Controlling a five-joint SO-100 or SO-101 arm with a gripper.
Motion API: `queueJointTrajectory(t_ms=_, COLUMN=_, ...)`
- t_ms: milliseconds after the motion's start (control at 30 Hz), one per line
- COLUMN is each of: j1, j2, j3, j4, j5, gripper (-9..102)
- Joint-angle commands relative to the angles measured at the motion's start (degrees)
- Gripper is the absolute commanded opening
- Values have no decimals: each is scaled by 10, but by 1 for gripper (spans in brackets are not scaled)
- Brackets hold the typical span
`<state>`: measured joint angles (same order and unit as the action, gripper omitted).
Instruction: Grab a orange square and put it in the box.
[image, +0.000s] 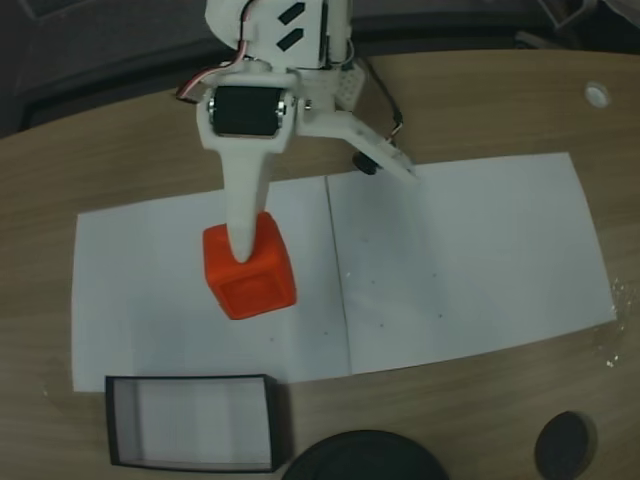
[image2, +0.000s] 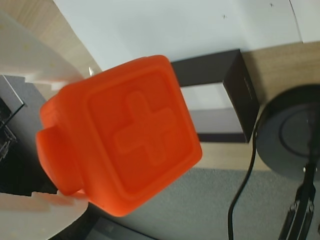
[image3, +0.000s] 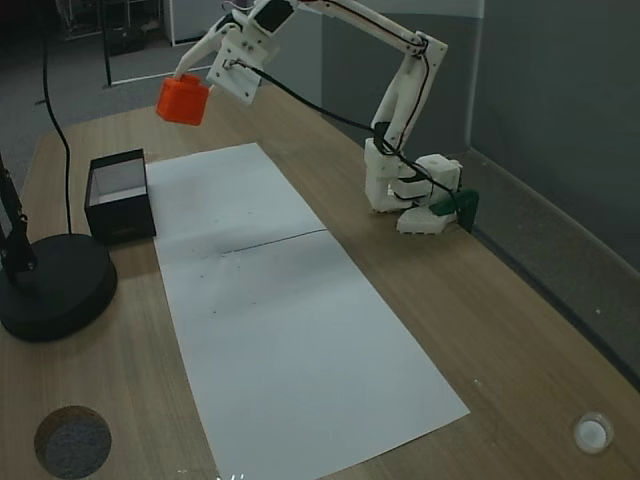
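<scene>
My gripper is pinching the square, which I hold clear above the table. In the wrist view the square is bright orange with rounded edges, a recessed face bearing a raised cross, and a stud at its 9 o'clock side. In a fixed view the square sits at 12 o'clock from the box, over white paper.
</scene>
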<state>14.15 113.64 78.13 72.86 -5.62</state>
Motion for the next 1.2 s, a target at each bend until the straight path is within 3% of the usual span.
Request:
queueJointTrajectory(t_ms=0, j1=-28, j2=-26, j3=-101, j4=-6, j5=4, gripper=15)
queueJointTrajectory(t_ms=200, j1=-32, j2=-181, j3=-221, j4=-19, j5=5, gripper=15)
queueJointTrajectory(t_ms=700, j1=97, j2=-523, j3=-537, j4=-33, j5=-16, gripper=15)
queueJointTrajectory(t_ms=1167, j1=119, j2=-582, j3=-558, j4=-8, j5=-21, gripper=15)
